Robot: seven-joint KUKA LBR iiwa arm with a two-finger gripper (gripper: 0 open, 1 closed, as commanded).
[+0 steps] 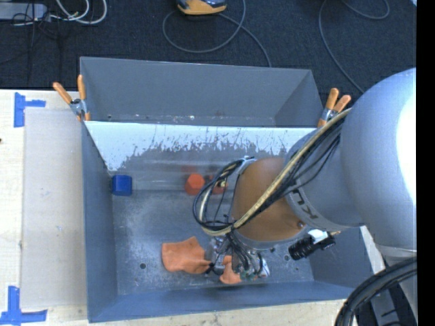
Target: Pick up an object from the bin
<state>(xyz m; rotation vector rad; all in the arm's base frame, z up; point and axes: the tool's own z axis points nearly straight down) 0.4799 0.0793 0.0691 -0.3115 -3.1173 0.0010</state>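
Note:
A flat, floppy orange piece lies on the bin floor near the front wall, a little left of the middle. My gripper is down at this piece's right end, under the orange wrist cover. A small bit of the same orange shows just right of the gripper, so the gripper hides part of the piece.
A small blue block sits at the left of the bin near the back wall. A small orange-red lump lies near the back wall at the middle. The arm and its cables cover the right part of the bin.

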